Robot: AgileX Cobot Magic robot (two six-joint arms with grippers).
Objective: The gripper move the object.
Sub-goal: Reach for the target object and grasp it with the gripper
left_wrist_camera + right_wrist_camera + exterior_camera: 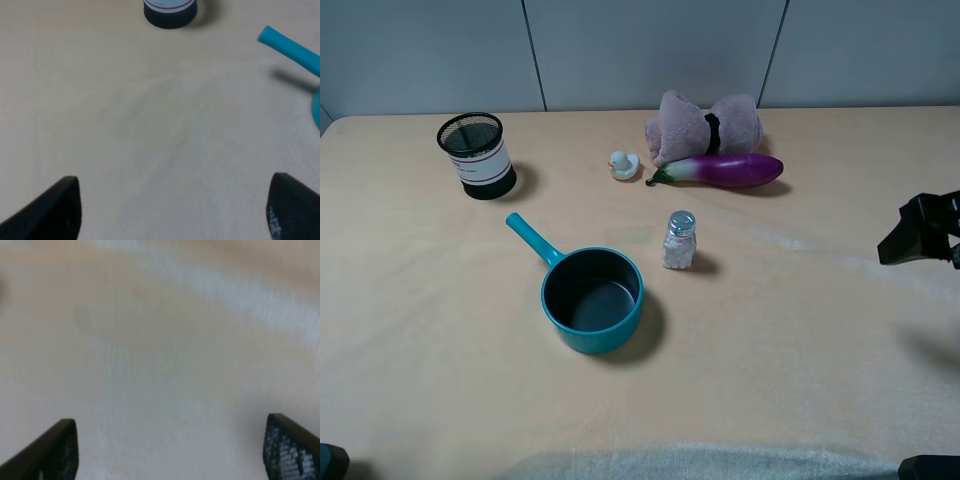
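Zero contact yet: my right gripper hangs wide open, empty, well apart from the salt shaker standing near the teal saucepan. Blurry wrist view, so probably the approach step; next I need to straddle the salt shaker.

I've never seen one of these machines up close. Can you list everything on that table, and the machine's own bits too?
table: one, beige, under everything
mesh cup: one, black with a white label, far left
toy duck: one, white, far middle, left of the towel
rolled towel: one, dusty pink with a black band, far side
aubergine: one, purple with a green stem, just in front of the towel
glass shaker: one, clear with a silver cap and pale grains, middle, upright
saucepan: one, teal, empty, near-left of the shaker, handle pointing far-left
left pincer: one, black, open, over bare table
right pincer: one, black, open, over bare table at the right edge
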